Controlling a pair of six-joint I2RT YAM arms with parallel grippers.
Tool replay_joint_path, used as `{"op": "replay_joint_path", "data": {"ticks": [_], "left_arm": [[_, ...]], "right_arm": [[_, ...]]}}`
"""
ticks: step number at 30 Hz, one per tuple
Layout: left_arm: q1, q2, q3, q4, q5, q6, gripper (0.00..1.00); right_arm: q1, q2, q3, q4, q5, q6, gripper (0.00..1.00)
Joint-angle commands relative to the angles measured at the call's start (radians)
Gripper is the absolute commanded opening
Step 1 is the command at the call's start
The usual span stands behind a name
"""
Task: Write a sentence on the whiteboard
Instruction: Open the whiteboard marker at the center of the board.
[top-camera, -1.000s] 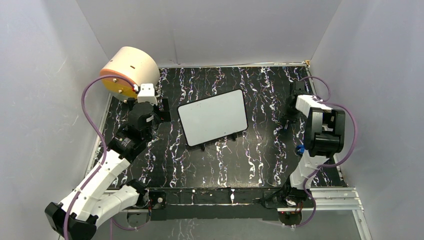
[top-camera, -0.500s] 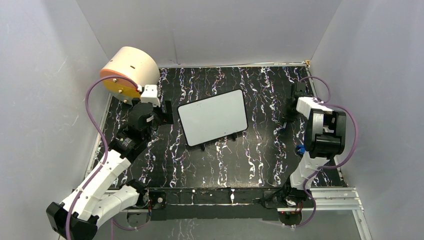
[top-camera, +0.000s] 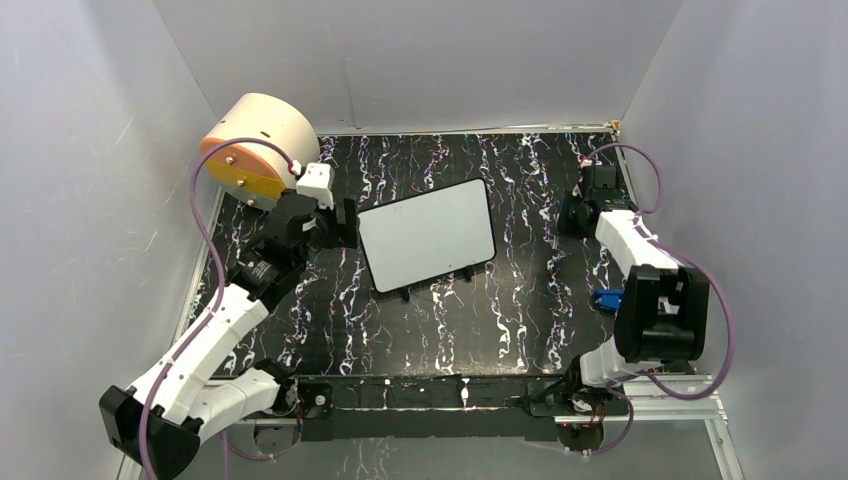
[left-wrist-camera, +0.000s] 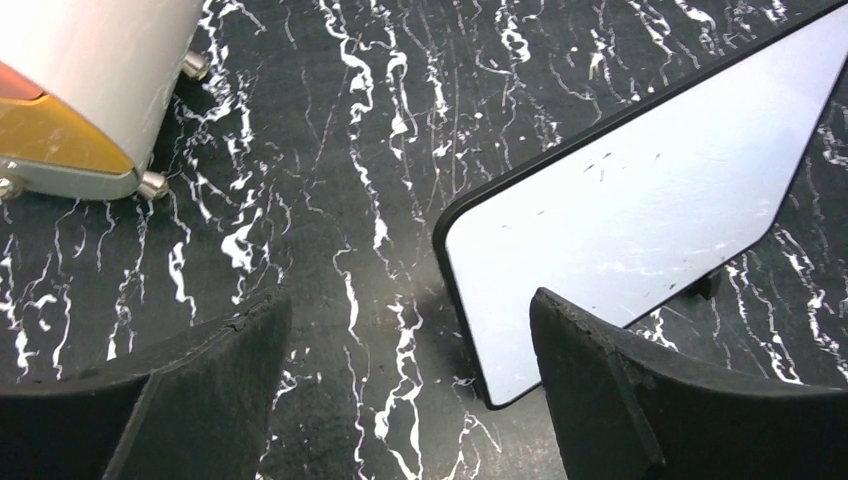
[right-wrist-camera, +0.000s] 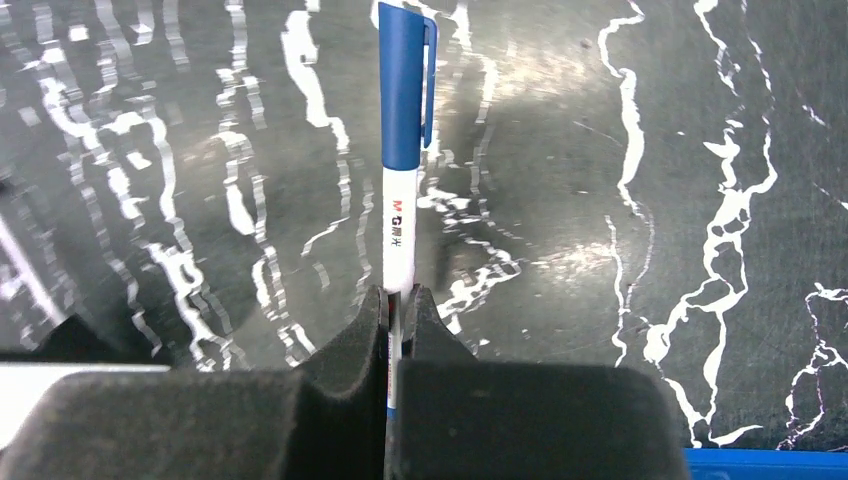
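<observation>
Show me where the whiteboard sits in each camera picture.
Top external: whiteboard at the centre, tilted.
Left wrist: upper right, one rounded corner near the bottom middle.
Right wrist: not recognisably in it.
Shared landmark: black white-veined tabletop in all; cream-and-orange drum in the first two.

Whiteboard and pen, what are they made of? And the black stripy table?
Whiteboard: probably smooth plastic or coated board. Its pale face is glossy and shows faint reflections, and it has a thin black rim.
Pen: likely plastic, with a shiny blue cap and clip and a white printed barrel.
Table: glossy black with white veins, like marble. Whether it is real stone or a printed cover, I can't tell.
</observation>
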Motion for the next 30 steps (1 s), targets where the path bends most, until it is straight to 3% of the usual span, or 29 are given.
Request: {"op": "replay_joint_path", "data": {"ticks": [1, 8, 16, 22, 30], "left_arm": [[0.007, 0.027, 0.099, -0.06, 0.064, -0.014, 0.85], [0.007, 0.043, 0.148, -0.096, 0.156, -0.074, 0.85], [0.007, 0.095, 0.188, -0.103, 0.328, -0.194, 0.85], [0.007, 0.129, 0.205, -0.09, 0.457, -0.307, 0.85], [0.007, 0.156, 0.165, -0.027, 0.542, -0.455, 0.84]], "right_arm": [[0.073, -0.117, 0.014, -0.017, -0.068, -0.044, 0.0], [0.231, -0.224, 0.063, -0.087, -0.087, -0.108, 0.0], [0.359, -0.327, 0.09, -0.096, -0.256, -0.194, 0.0], [0.443, -0.374, 0.059, -0.055, -0.387, -0.222, 0.0], [0.596, -0.357, 0.043, 0.04, -0.388, -0.275, 0.0]]}}
